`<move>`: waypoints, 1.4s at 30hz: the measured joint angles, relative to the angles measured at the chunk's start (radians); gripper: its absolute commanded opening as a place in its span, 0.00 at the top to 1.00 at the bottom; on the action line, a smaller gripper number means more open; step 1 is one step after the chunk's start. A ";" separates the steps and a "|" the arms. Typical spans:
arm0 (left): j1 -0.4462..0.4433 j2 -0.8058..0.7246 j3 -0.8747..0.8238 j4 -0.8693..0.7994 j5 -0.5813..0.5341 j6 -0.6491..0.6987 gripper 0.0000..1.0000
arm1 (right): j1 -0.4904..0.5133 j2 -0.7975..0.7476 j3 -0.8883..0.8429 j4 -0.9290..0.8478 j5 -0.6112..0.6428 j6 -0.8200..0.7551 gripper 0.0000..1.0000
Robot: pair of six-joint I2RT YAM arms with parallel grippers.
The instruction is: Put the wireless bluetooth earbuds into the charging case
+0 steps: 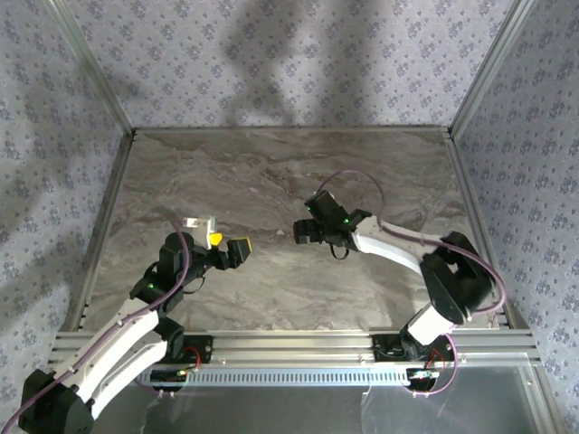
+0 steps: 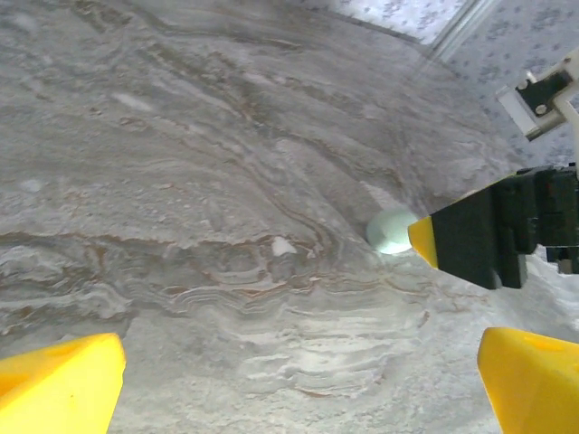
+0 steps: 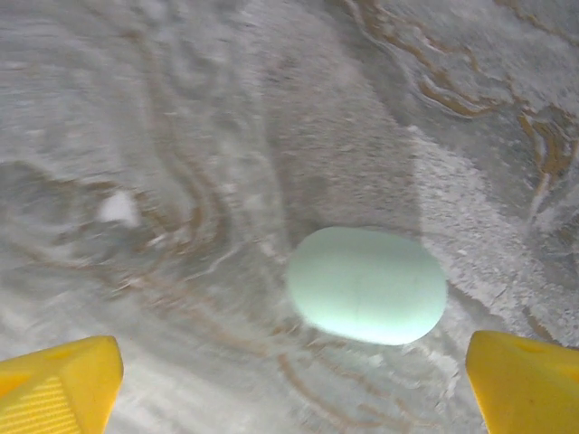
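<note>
a: where is the charging case (image 3: 366,285)?

b: it lies flat on the table (image 1: 271,172), near the middle, in the gap between the two arms. it looks like one smooth white pebble.

a: what is the right gripper (image 3: 294,389) doing?

b: its two yellow tips are spread far apart, one in each bottom corner of the right wrist view. it holds nothing. the charging case lies on the table just ahead of the tips, a bit closer to the tip on the right of that view.

a: does it touch the charging case?

b: in the left wrist view, one yellow tip of the right gripper sits right beside the charging case (so close that i cannot tell if they touch).

a: and the left gripper (image 2: 298,389)?

b: it is spread wide too, and it holds nothing. its yellow tips sit in the bottom corners of its own view, over bare table. the charging case is well ahead of it, up and to the right in that view.

a: can you see an earbud (image 2: 283,246)?

b: no, just a tiny white mark. it is part of the table's marble pattern, outside the charging case and a little way from it. in the left wrist view it is to the left of the charging case. in the right wrist view it is a blurry white dot, off to the left of the charging case.

a: how do the arms stand from above?

b: the two grippers face each other across a small gap.
</note>
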 measured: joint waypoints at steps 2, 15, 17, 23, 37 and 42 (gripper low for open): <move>-0.009 -0.024 -0.006 0.011 0.006 0.005 0.00 | 0.024 -0.066 -0.040 0.033 -0.011 -0.014 0.00; -0.029 -0.270 -0.048 0.010 -0.046 0.042 0.00 | 0.187 -0.509 -0.324 0.191 0.014 -0.085 0.00; -0.029 -0.299 -0.049 0.000 -0.064 0.047 0.00 | 0.192 -0.551 -0.350 0.194 0.031 -0.085 0.00; -0.029 -0.320 -0.050 -0.027 -0.122 0.065 0.00 | 0.194 -0.620 -0.378 0.186 0.112 -0.085 0.00; 0.000 0.060 0.176 -0.160 -0.248 0.116 0.00 | -0.087 -0.593 -0.362 0.158 0.072 -0.157 0.00; 0.123 0.223 0.271 -0.190 -0.238 0.116 0.00 | -0.274 -0.612 -0.327 0.140 0.029 -0.163 0.00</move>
